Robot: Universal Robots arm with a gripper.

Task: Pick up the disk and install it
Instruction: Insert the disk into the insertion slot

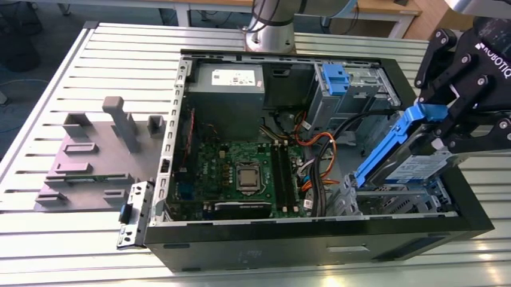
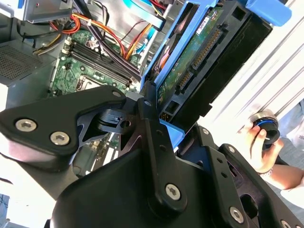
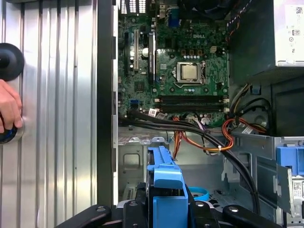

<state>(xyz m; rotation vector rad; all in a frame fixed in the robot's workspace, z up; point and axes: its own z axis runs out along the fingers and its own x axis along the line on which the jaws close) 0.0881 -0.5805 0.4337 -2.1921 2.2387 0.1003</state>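
The gripper [image 1: 447, 134] is clenched on the disk [image 1: 411, 158], blue carrier and all, holding it tilted above the drive cage [image 1: 391, 200] at about four o'clock in the open computer case [image 1: 319, 239], exterior view. In the second wrist view the black fingers [image 2: 152, 123] pinch the disk's [image 2: 199, 66] connector end. The motherboard [image 3: 180, 61] lies bare below, cables [image 3: 199, 130] crossing it. A person's hand [image 3: 7, 111] holds a round black object by the slatted table [image 3: 57, 118].

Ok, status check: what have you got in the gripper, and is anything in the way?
Gripper shut on the disk. Disk tilted above the case's drive corner, not seated. Cables lie beside it.
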